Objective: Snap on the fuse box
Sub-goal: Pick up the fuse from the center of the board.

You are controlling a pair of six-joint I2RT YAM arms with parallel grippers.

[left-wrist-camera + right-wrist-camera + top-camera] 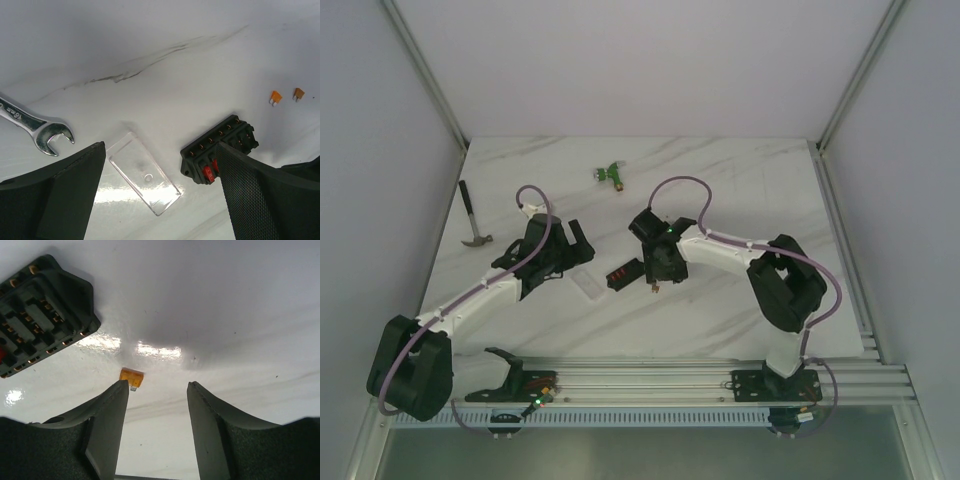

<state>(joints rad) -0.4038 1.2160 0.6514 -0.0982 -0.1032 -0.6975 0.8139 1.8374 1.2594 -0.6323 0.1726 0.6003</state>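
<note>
Aluminium rail [670,372] at near edge. Glossy white surface [740,180], grey veins; pale walls. Left tool [160,150] spread wide, empty. One clear flat cover [144,173] beside one black ribbed fuse box [623,274], mid-surface between tools. Right tool [157,385] spread, empty. Two orange fuses [275,96] near it. One hammer [472,215] left. Green connector [611,174] far.

Black fuse box [216,143], orange fuse [131,376]

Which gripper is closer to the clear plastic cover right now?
Left. The left gripper is open close above the clear cover, which shows between its fingers; the right gripper is past the fuse box, on the side away from the cover.
</note>
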